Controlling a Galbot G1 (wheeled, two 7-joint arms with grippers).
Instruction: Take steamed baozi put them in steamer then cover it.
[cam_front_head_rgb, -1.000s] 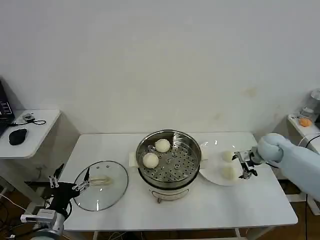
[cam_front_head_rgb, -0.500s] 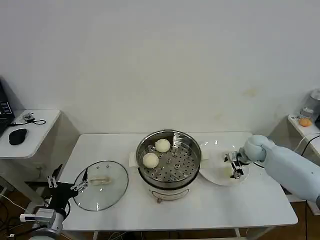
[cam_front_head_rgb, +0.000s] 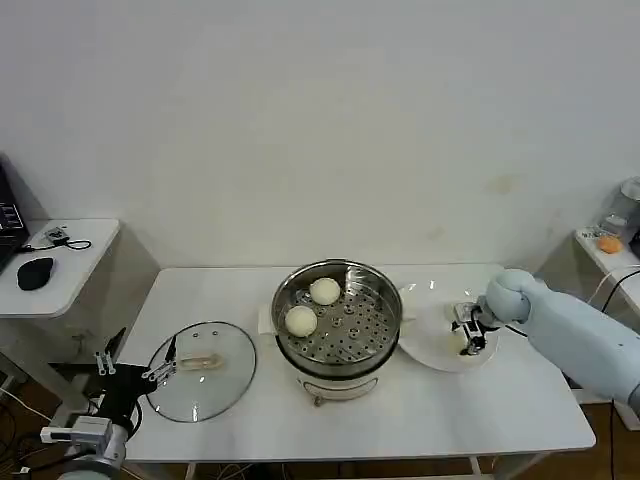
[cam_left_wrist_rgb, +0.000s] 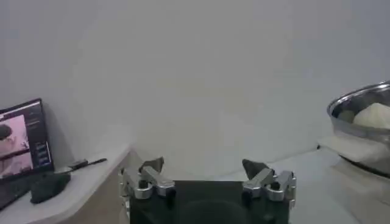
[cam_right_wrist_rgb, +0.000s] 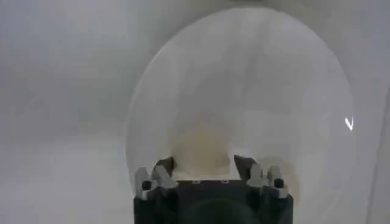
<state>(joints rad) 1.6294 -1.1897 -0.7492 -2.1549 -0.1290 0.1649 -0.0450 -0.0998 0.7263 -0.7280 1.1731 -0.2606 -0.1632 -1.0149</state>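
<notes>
The steamer stands at the middle of the white table, and two baozi lie on its perforated tray. Its rim with one baozi also shows in the left wrist view. To its right, my right gripper reaches down onto the white plate and is shut on a baozi, which fills the space between the fingers of that gripper. The cover lies flat on the table to the steamer's left. My left gripper waits open beside the cover's left edge.
A low side table with a black mouse stands off the left end, and a lit screen sits there. A shelf with an orange item is at the far right. The table's front strip is bare.
My right gripper moved left from the plate's right edge and came down over the nearer baozi on the plate. The left arm stayed where it was.
</notes>
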